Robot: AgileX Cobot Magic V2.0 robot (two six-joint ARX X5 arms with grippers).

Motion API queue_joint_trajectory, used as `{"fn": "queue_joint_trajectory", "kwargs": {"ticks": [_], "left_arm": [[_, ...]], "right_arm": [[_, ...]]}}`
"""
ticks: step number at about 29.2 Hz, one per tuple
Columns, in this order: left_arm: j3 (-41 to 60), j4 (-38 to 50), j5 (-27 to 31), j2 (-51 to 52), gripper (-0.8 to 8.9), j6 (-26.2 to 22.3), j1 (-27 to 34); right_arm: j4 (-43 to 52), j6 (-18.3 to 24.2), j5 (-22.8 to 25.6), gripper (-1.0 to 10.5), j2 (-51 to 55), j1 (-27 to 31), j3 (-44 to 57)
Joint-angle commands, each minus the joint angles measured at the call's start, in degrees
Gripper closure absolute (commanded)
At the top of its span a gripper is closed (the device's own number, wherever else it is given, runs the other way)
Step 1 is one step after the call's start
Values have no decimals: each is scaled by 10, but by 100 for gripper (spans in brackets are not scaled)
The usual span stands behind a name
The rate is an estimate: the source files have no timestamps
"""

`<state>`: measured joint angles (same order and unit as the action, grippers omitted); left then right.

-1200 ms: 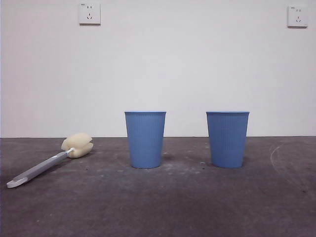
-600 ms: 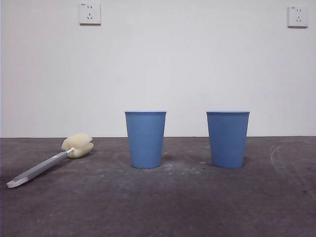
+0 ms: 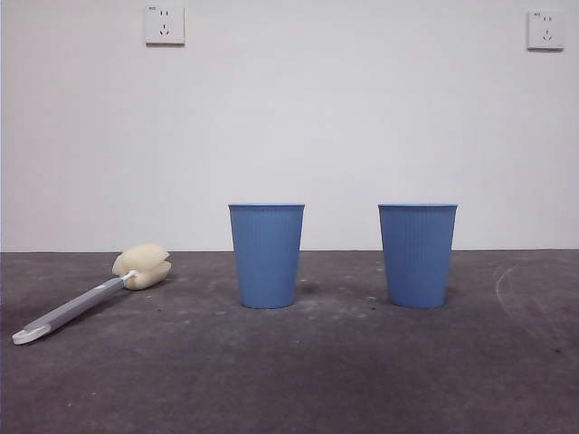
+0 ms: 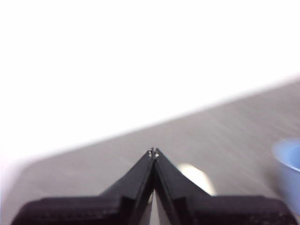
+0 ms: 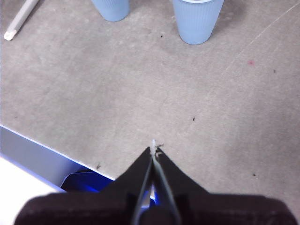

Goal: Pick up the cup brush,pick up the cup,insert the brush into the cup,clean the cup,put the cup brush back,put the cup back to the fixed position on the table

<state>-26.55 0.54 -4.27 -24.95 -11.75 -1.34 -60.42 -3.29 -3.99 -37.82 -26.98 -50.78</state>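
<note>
You've got a white wall at the far side, one white power socket high on its left, a second socket high on its right, well apart.

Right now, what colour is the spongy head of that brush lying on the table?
Cream-yellow. The cup brush shows it best in the front view.

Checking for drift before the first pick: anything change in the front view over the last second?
No visible change. The cup brush lies flat on the table, and both blue cups stand upright where they were. Neither hand has taken hold of anything.
</note>
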Motion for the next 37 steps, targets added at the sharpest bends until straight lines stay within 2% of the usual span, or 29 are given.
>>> {"fn": "queue_joint_trajectory", "kwargs": {"ticks": [1,7,12,19,24,37], "left_arm": [[70,39,20,52,817,-16,38],[189,42,32,154,817,-10,73],[261,41,33,214,817,28,74],[259,-108,42,247,817,28,74],[258,-102,-4,247,817,57,74],[258,-102,-6,225,817,57,74]], "right_arm": [[3,-6,6,946,1,0,-2],[3,-6,6,946,1,0,-2],[3,-6,6,946,1,0,-2],[4,-6,6,946,1,0,-2],[3,-6,6,946,1,0,-2],[3,-6,7,946,1,0,-2]]}}
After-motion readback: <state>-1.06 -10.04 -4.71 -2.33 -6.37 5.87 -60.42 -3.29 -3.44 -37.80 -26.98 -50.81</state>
